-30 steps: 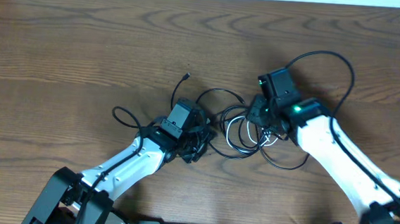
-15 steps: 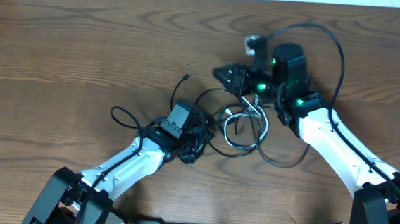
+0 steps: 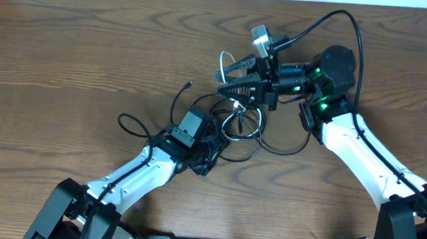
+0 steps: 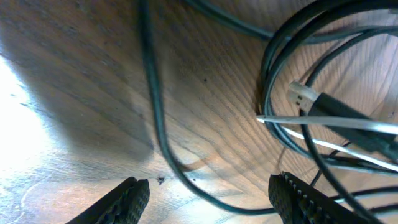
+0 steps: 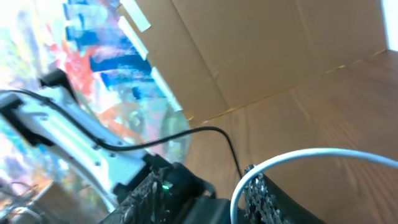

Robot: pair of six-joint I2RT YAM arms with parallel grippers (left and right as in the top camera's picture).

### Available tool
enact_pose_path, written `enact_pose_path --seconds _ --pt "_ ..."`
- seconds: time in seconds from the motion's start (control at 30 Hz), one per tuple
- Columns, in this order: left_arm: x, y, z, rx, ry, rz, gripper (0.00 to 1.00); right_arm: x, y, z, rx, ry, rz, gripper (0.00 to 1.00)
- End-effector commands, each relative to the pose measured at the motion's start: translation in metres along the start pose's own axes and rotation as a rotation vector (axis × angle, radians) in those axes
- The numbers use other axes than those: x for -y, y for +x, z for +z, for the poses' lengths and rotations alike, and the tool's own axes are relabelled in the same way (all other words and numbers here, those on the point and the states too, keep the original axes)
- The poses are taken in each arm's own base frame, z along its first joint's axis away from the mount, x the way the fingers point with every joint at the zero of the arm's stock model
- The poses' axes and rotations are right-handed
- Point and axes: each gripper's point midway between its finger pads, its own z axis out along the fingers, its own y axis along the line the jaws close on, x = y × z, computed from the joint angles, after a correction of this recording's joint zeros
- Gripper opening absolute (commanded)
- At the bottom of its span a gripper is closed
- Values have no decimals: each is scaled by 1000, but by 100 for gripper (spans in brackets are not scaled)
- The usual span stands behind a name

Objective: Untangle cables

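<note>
The cables lie tangled at the table's middle: black loops [image 3: 251, 146] and a white cable [image 3: 224, 58] drawn up out of them. My right gripper [image 3: 228, 77] is raised and points left, partly open at the white cable, which arcs past its right finger [image 5: 268, 194] in the right wrist view. My left gripper [image 3: 212, 158] rests low at the tangle's left edge. It is open [image 4: 214, 202], and a black cable [image 4: 155, 118] curves across the wood between its fingers. A white strand [image 4: 323, 123] and a plug [image 4: 303, 96] lie just ahead of it.
One black cable end [image 3: 188, 85] points toward the back, and another black loop [image 3: 132, 121] trails left of my left arm. The right arm's own thick black cable [image 3: 354, 46] arches above it. Cardboard [image 5: 267, 50] stands beyond the table.
My right gripper has risen and swung back and to the left, pulling the white cable and the tangle with it. The left gripper's jaws have opened wider; that arm stayed put.
</note>
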Motion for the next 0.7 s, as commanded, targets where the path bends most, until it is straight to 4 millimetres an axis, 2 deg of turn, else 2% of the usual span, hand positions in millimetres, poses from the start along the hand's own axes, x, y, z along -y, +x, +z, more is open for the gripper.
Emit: enact_pose_path --seconds 0.0,0.13,0.2,0.4,0.43,0.5,0.57,0.6,0.67 --pt "3 -3 -2 12 6 13 67 -15 -30 -9 -8 -21 -7 41" --pt "3 -3 -2 12 6 13 67 -12 -67 -26 26 39 -7 42" --pt "3 -3 -2 12 6 12 67 -6 -83 -37 56 88 25 38" --pt "3 -3 -2 12 5 12 67 5 -129 -76 140 242 15 36" --pt "1 -3 -2 12 -2 10 61 9 -138 -87 164 288 12 35" --pt "-6 -4 -2 23 -32 2 44 22 -150 -107 214 388 40 30" --pt "-19 -15 -3 84 -84 32 27 46 -155 -135 269 565 87 24" --pt "-25 -21 -5 119 -115 45 20 58 -153 -148 279 654 104 22" --pt "-42 -33 -9 194 -189 42 15 81 -140 -175 273 864 147 17"
